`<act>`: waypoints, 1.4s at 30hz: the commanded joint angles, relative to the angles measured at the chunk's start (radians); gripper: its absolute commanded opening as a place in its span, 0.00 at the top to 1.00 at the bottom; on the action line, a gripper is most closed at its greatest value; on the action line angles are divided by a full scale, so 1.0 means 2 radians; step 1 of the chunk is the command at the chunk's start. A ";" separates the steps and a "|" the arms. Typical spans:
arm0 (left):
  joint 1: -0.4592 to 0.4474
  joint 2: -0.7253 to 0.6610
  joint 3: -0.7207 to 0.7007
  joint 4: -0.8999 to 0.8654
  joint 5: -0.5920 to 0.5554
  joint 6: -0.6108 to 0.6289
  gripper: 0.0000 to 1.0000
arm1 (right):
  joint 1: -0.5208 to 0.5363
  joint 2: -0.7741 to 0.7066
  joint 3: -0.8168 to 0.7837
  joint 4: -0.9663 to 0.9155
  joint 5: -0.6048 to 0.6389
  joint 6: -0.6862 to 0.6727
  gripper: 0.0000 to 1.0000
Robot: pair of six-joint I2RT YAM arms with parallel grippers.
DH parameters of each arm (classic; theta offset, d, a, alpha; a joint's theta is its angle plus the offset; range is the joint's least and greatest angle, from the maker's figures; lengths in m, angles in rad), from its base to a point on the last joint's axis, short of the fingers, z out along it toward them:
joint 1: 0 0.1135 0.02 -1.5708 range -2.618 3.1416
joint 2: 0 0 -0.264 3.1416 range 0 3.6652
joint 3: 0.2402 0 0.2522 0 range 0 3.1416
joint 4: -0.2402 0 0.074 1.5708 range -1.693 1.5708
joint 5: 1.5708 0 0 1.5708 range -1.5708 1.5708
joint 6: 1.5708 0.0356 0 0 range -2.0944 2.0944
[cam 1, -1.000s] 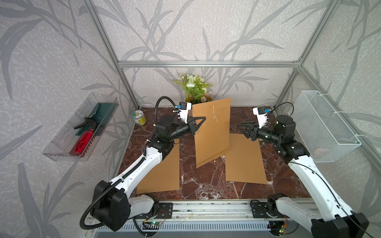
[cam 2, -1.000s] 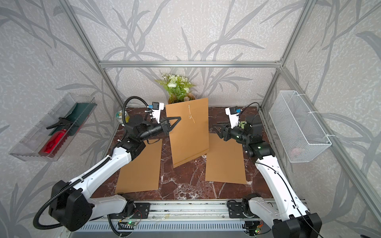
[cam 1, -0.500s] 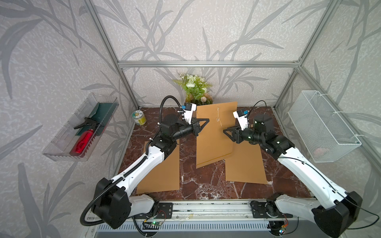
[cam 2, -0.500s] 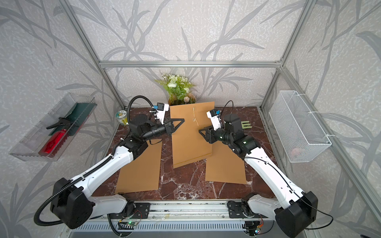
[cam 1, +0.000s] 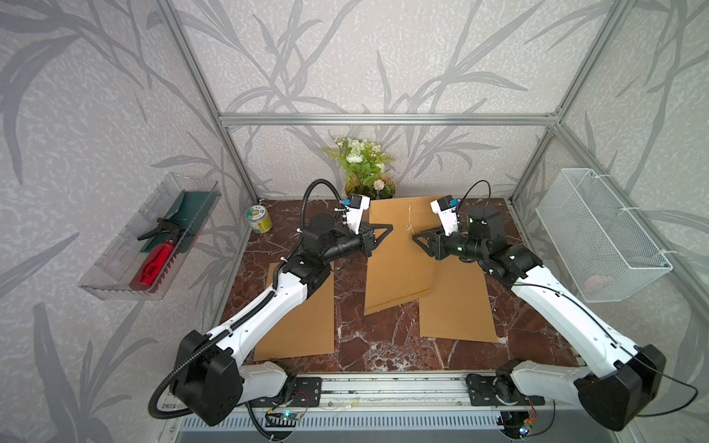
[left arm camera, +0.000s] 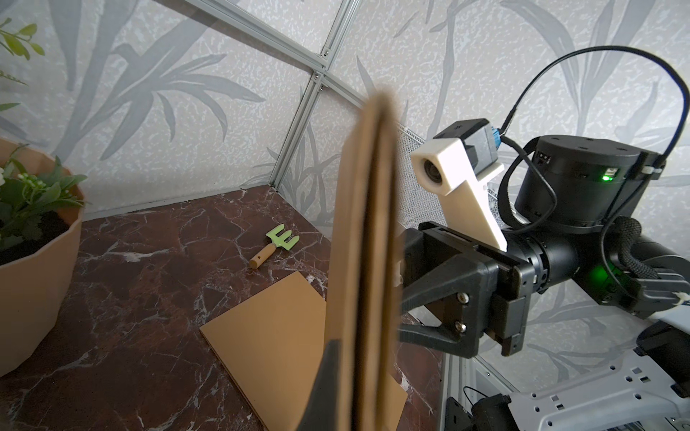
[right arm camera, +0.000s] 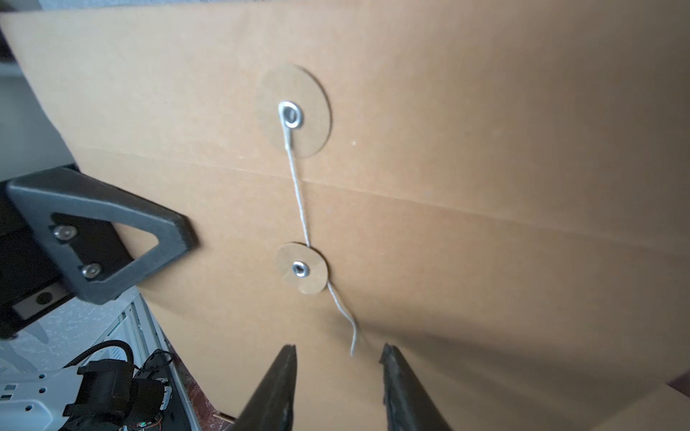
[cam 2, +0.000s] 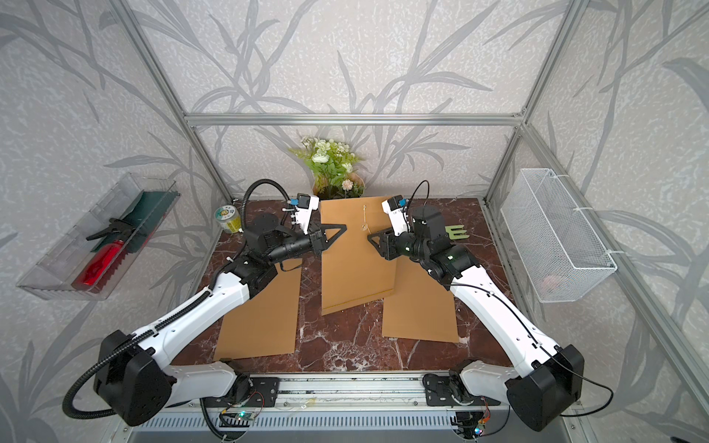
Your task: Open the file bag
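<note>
Right wrist view: right gripper (right arm camera: 338, 349), jaws apart, is newly brought to the loose string (right arm camera: 298, 201) of the file bag (right arm camera: 485, 224) for unwinding; that bag is clamped by the left gripper (cam 1: 387, 229).

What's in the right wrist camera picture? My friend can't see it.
A brown file bag fills the view, its white string running between two round paper buttons. The open right gripper points at the string's loose end, and the left gripper pinches the bag's edge.
</note>
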 commanded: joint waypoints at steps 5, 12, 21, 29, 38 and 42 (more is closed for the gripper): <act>-0.002 -0.014 0.010 0.029 0.003 -0.004 1.00 | 0.003 0.013 0.014 -0.002 -0.002 0.000 0.61; -0.003 -0.012 0.008 0.031 0.007 -0.008 1.00 | 0.003 0.019 0.015 0.006 -0.008 0.002 0.63; -0.004 -0.013 0.001 0.043 0.007 -0.015 1.00 | 0.005 0.025 0.018 0.007 -0.009 0.006 0.68; -0.004 -0.015 -0.004 0.046 0.011 -0.018 1.00 | 0.007 0.032 0.023 0.009 -0.007 0.009 0.72; -0.007 -0.014 -0.006 0.047 0.015 -0.019 1.00 | 0.012 0.037 0.031 0.006 -0.005 0.008 0.74; -0.008 -0.014 -0.007 0.049 0.015 -0.020 1.00 | 0.013 0.041 0.035 0.003 -0.005 0.007 0.78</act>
